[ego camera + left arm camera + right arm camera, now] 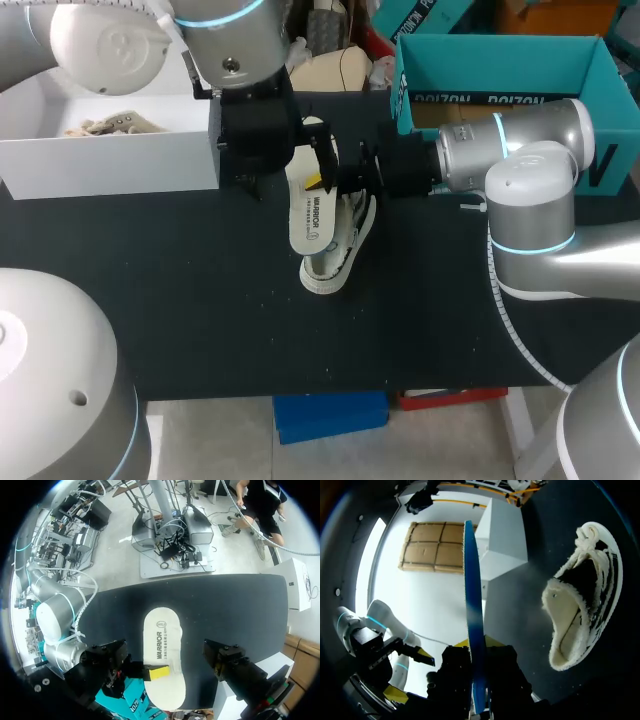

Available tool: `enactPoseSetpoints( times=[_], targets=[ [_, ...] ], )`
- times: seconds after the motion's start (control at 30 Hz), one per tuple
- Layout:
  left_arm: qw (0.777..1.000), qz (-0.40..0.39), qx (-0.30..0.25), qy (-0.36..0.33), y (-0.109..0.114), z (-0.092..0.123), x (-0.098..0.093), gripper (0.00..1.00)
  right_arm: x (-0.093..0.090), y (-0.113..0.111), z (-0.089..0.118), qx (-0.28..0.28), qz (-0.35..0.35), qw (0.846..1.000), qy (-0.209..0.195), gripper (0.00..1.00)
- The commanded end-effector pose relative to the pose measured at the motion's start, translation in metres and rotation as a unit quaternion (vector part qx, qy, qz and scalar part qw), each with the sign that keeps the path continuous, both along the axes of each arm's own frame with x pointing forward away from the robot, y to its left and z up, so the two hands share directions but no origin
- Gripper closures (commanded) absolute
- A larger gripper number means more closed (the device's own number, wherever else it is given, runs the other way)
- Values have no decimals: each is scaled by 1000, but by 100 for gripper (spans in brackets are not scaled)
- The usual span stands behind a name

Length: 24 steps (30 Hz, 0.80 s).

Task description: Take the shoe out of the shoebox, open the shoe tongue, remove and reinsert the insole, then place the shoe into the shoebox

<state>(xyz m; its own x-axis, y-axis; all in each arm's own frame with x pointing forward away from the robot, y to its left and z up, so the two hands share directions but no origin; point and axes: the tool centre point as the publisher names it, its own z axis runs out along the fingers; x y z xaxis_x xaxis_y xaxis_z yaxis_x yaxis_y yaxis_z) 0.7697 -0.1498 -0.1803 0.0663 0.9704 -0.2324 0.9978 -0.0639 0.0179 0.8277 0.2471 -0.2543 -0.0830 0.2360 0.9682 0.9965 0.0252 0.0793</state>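
Right pincer (479,677) clamps the insole (162,655) edge-on; the shoe (557,615) lies just beside it, mouth toward it; left pincer (409,674) gapes empty

Black table top (200,320), matte, dotted with small pale specks over the near half. White open box (110,165) on the far left of the table, long side wall facing near, right end close to the table's middle. Beige lumpy thing (110,125) inside the box, against its near wall, too small to identify. From the right side, same white box (505,535) flat on the dark table, walls plain.
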Motion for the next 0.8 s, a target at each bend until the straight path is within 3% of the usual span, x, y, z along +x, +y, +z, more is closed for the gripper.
enactPoseSetpoints(
  times=[0.03, 0.43, 0.8],
  targets=[
    [1000, 1, 7, 0, -3, 3, 10, 0, 0, 2, -1, 0, -1, 1000, 0, 100],
    [1000, 7, 12, -7, -2, 11, 51, 0, 0, 2, -1, 0, -1, 1000, 0, 100],
    [1000, 10, 20, -10, 3, 10, 103, 0, 0, 2, -1, 0, -1, 1000, 0, 100]
  ],
)
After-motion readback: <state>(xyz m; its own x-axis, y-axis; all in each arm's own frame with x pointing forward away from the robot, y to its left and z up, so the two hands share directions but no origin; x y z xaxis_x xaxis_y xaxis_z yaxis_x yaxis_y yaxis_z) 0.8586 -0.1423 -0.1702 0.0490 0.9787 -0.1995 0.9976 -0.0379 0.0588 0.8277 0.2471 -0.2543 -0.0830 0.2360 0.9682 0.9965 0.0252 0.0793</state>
